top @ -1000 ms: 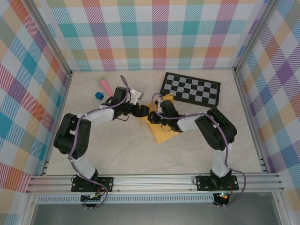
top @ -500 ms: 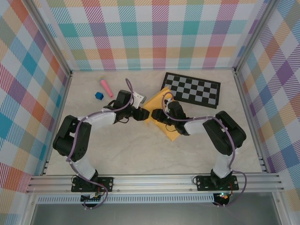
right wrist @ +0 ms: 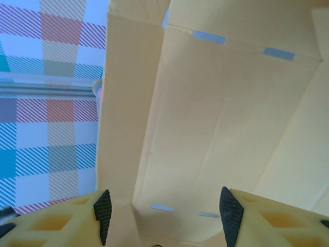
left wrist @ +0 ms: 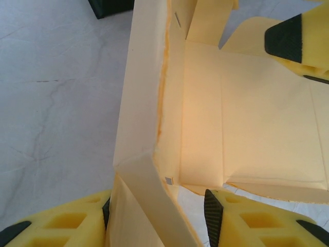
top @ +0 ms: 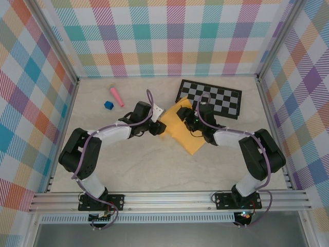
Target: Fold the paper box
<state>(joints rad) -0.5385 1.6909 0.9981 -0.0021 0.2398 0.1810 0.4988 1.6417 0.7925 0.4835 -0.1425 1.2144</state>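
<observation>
Paper box (top: 185, 135) sits mid-table (top: 144, 164), a bit right of centre and toward the far side. It is yellow-orange, partly folded, lying as a skewed diamond. Its far corner is just beside the near-left edge of the checkered board (top: 209, 98); can't tell if they overlap.

Left gripper (top: 156, 127) is at the box's left edge. In the left wrist view this gripper (left wrist: 158, 206) has its jaws on either side of a raised side wall of the box (left wrist: 247, 128). The wall runs at a slant through the gap. The left pad looks to be against it, but can't tell if it is truly clamped. A finger (left wrist: 295, 38) of the right gripper shows at the far right of that view, over the box floor.

Right gripper (top: 186, 121) is over the far-middle part of the box. In the right wrist view this gripper (right wrist: 164, 211) has released: the pads are wide apart and no pinch can be seen. The box's inner panel (right wrist: 205, 113) lies beyond them, with a folded-up wall on the left. Small grey-blue tape strips (right wrist: 208, 37) are on the cardboard, and the plaid wall (right wrist: 51, 128) shows behind.

Pink stick (top: 116, 96) and blue cube (top: 108, 105) lie near each other at the far left of the table, well apart from the box.
</observation>
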